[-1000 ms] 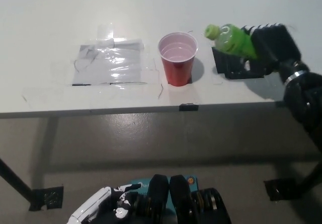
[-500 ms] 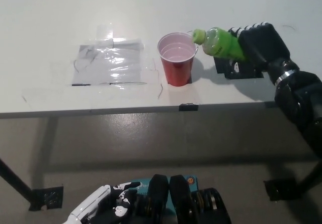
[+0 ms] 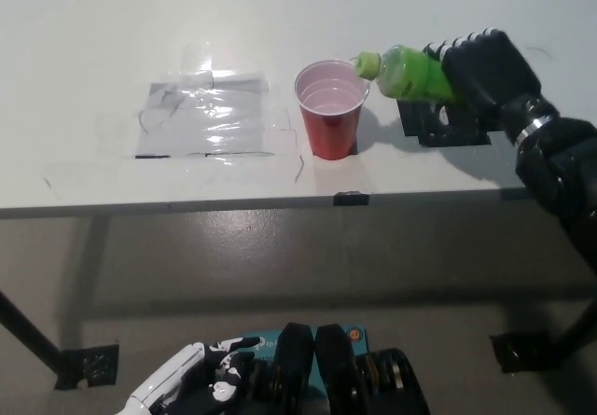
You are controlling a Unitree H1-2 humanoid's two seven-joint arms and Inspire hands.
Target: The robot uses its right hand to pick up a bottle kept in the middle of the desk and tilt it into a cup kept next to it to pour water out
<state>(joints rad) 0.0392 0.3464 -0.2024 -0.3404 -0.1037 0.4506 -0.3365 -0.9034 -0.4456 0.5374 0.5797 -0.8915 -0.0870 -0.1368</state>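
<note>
A red cup (image 3: 330, 109) with a pale inside stands upright near the middle of the white desk (image 3: 84, 51). My black right hand (image 3: 480, 75) is shut on a green bottle (image 3: 407, 72). The bottle lies almost flat in the air, its capped neck pointing left and reaching the cup's right rim. No water shows leaving the bottle. Down at the picture's lower left, below the desk edge, rests my white left hand (image 3: 177, 389), its fingers loosely apart and holding nothing.
A clear plastic sheet (image 3: 207, 115) is taped flat on the desk left of the cup. A black square mark (image 3: 441, 124) lies on the desk under the bottle and hand. Grey floor runs below the desk's front edge (image 3: 252, 202).
My right hand has carried the bottle left, from beside the cup until its neck meets the cup's right rim. The bottle has tipped flatter. The left hand stays put.
</note>
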